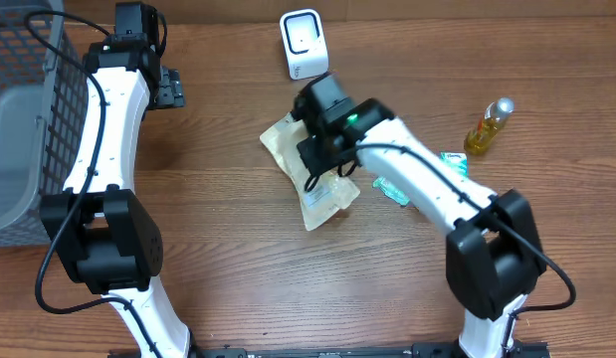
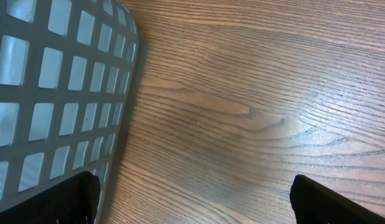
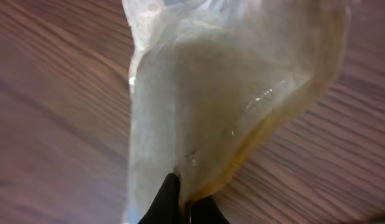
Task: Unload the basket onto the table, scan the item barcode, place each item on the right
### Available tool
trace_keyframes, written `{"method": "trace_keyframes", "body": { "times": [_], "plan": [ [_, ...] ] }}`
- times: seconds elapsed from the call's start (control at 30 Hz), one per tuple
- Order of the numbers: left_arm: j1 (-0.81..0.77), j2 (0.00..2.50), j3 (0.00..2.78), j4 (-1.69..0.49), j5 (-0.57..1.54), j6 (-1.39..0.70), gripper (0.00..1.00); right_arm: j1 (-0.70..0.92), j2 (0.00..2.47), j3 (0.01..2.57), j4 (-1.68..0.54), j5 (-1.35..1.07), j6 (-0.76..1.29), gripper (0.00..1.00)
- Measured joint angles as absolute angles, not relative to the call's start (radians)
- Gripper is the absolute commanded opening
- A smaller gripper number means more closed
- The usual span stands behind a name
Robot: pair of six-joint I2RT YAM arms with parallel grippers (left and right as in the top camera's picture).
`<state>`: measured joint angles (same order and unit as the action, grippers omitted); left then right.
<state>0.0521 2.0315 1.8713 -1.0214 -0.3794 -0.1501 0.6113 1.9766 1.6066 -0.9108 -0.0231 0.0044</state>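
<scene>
Right gripper (image 3: pixel 183 200) clamped on the edge of a clear yellowish pouch (image 3: pixel 229 93). Wrist view is mostly the pouch, and the close-up is blurred, so any barcode is unreadable. Overhead: the wrist covers the pouch's middle. It's mid-table (image 1: pixel 238 249), just below the white scanner (image 1: pixel 302 45); can't tell if it's lifted. Green packet (image 1: pixel 392 187) mostly hidden under the right arm, small bottle (image 1: pixel 490 124) farther right. Left gripper (image 2: pixel 198 202) spread wide, holding nothing, beside the grey basket (image 2: pixel 61 93), which is cut off at the frame edge.
</scene>
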Motion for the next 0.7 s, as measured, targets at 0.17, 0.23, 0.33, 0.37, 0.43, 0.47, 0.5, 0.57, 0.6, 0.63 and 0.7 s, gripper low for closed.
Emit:
{"method": "trace_keyframes", "body": {
  "times": [0.17, 0.23, 0.33, 0.37, 0.43, 0.47, 0.5, 0.57, 0.6, 0.63, 0.7],
  "plan": [
    [0.052, 2.032, 1.871, -1.021, -0.379, -0.150, 0.99, 0.723, 1.978, 1.606, -0.934, 0.276, 0.003, 0.04],
    [0.052, 2.032, 1.871, -1.021, -0.379, -0.150, 1.00, 0.767, 1.978, 1.602, -0.934, 0.389, 0.004, 0.04],
    [0.052, 2.032, 1.871, -1.021, -0.379, -0.150, 1.00, 0.825, 1.978, 1.596, -0.935, 0.524, 0.007, 0.04],
    [0.052, 2.032, 1.871, -1.021, -0.379, -0.150, 1.00, 0.844, 1.978, 1.596, -0.935, 0.565, 0.009, 0.04],
    [0.052, 2.032, 1.871, -1.021, -0.379, -0.150, 1.00, 0.877, 1.978, 1.596, -0.932, 0.630, 0.016, 0.04],
    [0.052, 2.032, 1.871, -1.021, -0.379, -0.150, 1.00, 0.890, 1.978, 1.596, -0.929, 0.656, 0.020, 0.04],
    [0.052, 2.032, 1.871, -1.021, -0.379, -0.150, 1.00, 0.902, 1.978, 1.596, -0.928, 0.680, 0.024, 0.04],
    [0.052, 2.032, 1.871, -1.021, -0.379, -0.150, 0.99, 0.921, 1.978, 1.596, -0.928, 0.725, 0.030, 0.04],
    [0.052, 2.032, 1.871, -1.021, -0.379, -0.150, 1.00, 0.927, 1.978, 1.595, -0.928, 0.749, 0.033, 0.04],
    [0.052, 2.032, 1.871, -1.021, -0.379, -0.150, 1.00, 0.932, 1.979, 1.594, -0.928, 0.772, 0.034, 0.04],
    [0.052, 2.032, 1.871, -1.021, -0.379, -0.150, 1.00, 0.937, 1.980, 1.586, -0.921, 0.822, 0.036, 0.04]
  ]
}}
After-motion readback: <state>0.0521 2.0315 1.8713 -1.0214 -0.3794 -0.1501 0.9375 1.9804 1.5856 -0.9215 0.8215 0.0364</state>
